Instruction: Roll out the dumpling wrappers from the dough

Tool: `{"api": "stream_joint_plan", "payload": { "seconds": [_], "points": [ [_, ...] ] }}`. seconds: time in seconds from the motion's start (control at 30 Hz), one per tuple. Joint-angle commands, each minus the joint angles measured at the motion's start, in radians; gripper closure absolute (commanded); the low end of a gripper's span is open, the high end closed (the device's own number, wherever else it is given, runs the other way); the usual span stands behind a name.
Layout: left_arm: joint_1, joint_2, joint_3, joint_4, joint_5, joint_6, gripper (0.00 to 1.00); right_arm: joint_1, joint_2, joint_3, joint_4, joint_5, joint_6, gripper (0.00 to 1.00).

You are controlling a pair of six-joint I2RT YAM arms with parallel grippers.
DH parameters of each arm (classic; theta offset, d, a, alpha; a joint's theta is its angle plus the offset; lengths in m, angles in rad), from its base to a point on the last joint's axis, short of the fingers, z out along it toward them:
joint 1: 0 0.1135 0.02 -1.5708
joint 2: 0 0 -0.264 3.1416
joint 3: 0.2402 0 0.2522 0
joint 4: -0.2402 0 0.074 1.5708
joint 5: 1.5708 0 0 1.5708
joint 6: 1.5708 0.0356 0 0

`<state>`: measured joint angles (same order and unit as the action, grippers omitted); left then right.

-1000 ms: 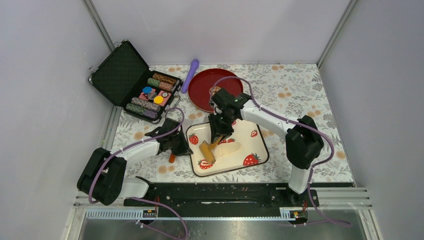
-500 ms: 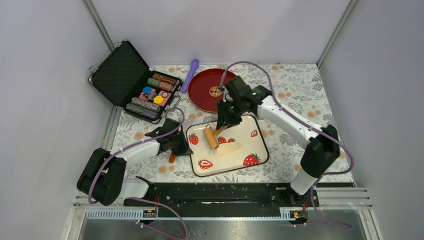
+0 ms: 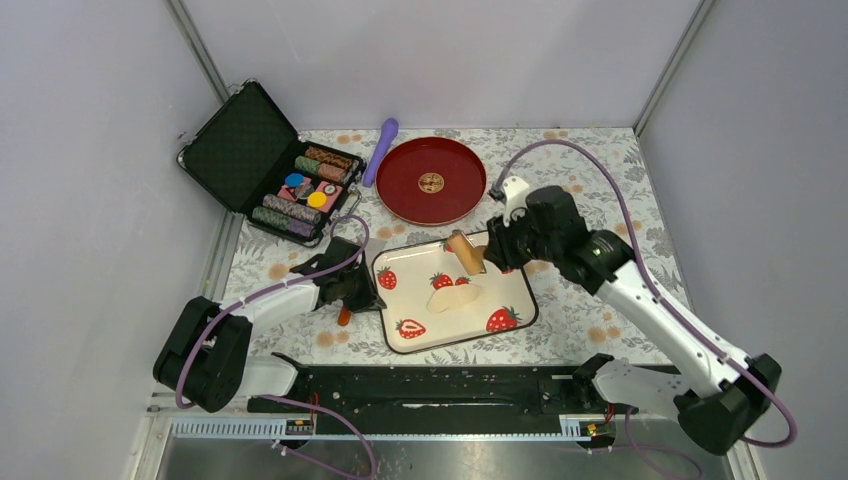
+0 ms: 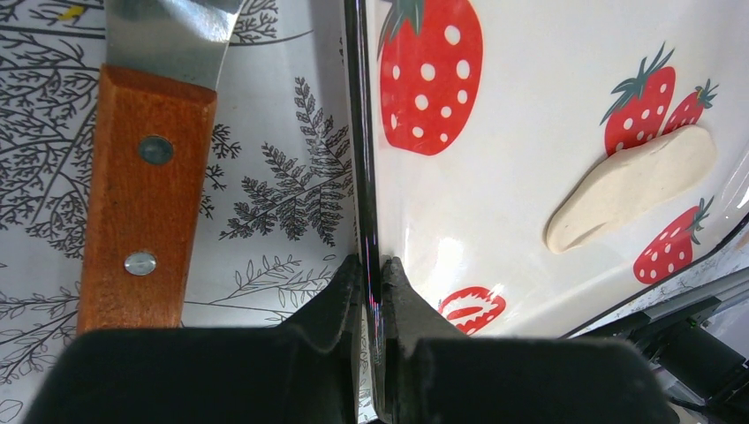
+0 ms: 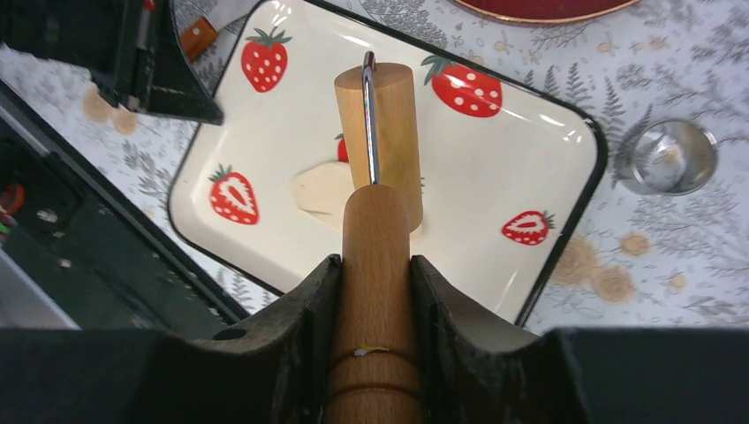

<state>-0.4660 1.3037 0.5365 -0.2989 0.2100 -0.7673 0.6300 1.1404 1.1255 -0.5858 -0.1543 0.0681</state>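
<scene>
The dough (image 3: 455, 297) is a pale flattened oblong piece on the white strawberry tray (image 3: 505, 290). It also shows in the left wrist view (image 4: 631, 185) and, partly behind the roller, in the right wrist view (image 5: 316, 190). My right gripper (image 3: 497, 247) (image 5: 375, 261) is shut on the handle of the wooden roller (image 3: 466, 252) (image 5: 380, 132), which it holds above the tray's back edge, apart from the dough. My left gripper (image 3: 365, 290) (image 4: 371, 263) is shut on the tray's left rim (image 4: 358, 132). No round dumpling wrappers are in view.
A red plate (image 3: 431, 180), a purple tool (image 3: 381, 150) and an open black case of chips (image 3: 290, 185) lie at the back. A metal ring cutter (image 5: 667, 157) stands right of the tray. A wooden-handled scraper (image 4: 141, 194) lies left of the tray.
My right arm has swung right and back, carrying the roller from the tray's front left, past the dough, to above its back edge. The left gripper has not moved.
</scene>
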Motion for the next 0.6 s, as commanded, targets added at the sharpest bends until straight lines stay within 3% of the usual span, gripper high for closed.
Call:
{"api": "stream_joint_plan", "payload": {
  "seconds": [0.0,0.2,0.4,0.57],
  "points": [
    [-0.012,-0.015,-0.008,-0.071,-0.062,0.062,1.0,0.0,-0.12,-0.106,0.226,0.013,-0.224,1.0],
    [-0.012,-0.019,-0.015,-0.069,-0.062,0.063,1.0,0.0,-0.095,-0.069,0.043,-0.08,-0.465,1.0],
    [-0.013,-0.019,-0.027,-0.057,-0.058,0.056,1.0,0.012,0.002,0.009,-0.068,-0.134,-0.511,1.0],
    [-0.013,-0.02,-0.03,-0.058,-0.055,0.06,1.0,0.125,0.096,0.073,-0.105,-0.044,-0.564,1.0]
  ]
}}
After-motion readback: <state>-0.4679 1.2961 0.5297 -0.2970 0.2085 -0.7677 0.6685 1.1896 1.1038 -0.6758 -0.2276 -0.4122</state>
